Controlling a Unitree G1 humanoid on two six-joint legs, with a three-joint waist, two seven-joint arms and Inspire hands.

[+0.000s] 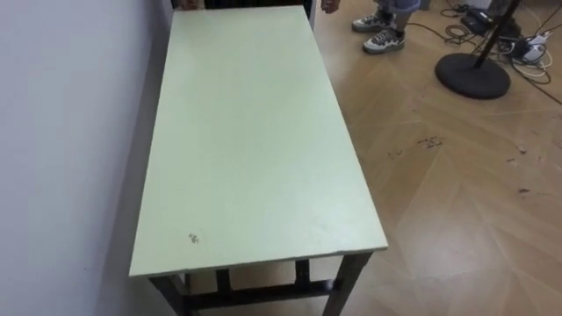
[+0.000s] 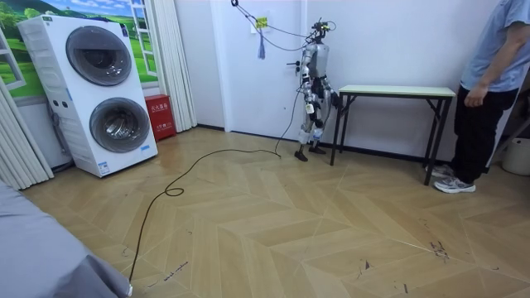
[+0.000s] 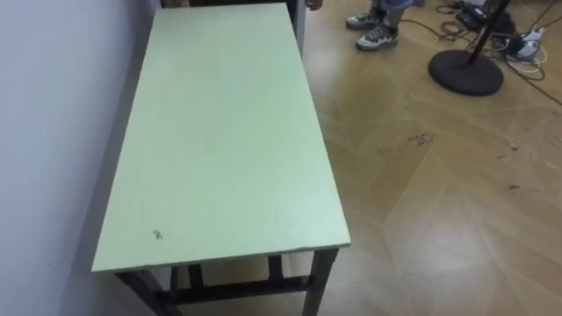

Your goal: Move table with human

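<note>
One table (image 2: 397, 90) stands along wall (image 2: 389, 37), robot at one short end, person (image 2: 489, 91) at other. Hands (image 2: 313, 106) near body, finger state unclear. Could be pre-lift or post-set-down.

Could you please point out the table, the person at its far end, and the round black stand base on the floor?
table (image 1: 250, 132): left eye view, middle of its pale green top.
person (image 2: 489, 91): room view, on the torso.
stand base (image 1: 472, 75): left eye view, on the black disc.
</note>
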